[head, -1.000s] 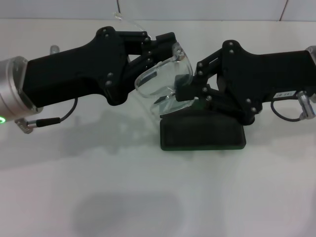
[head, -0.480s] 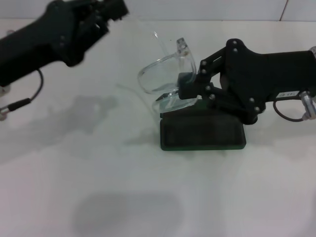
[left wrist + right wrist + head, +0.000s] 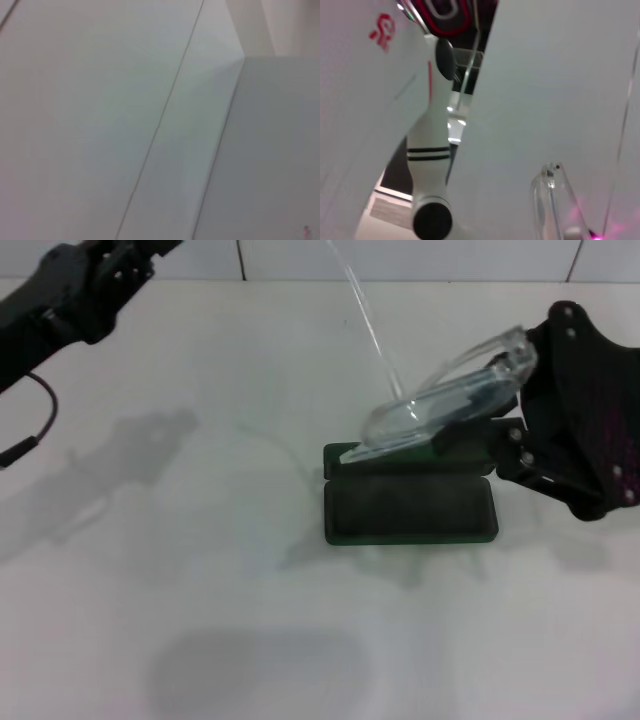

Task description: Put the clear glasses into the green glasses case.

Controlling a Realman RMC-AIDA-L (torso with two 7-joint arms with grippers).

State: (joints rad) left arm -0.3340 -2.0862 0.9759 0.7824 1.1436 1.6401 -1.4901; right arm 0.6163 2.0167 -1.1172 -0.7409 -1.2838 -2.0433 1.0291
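The clear glasses (image 3: 435,405) hang tilted over the back half of the open green glasses case (image 3: 410,510), their low end high above its rim. One thin clear arm sticks up and away toward the back wall. My right gripper (image 3: 492,415) comes in from the right and is shut on the glasses' raised end. The right wrist view catches part of the clear frame (image 3: 551,200) close up. My left gripper (image 3: 118,262) is far off at the table's back left corner, holding nothing.
The white table (image 3: 200,620) lies under everything, with a tiled wall along its back edge. The left wrist view shows only pale wall and tile seams.
The left arm moved away from the glasses and drew back to the far left. The right gripper turned and pulled right, tipping the glasses down over the case.
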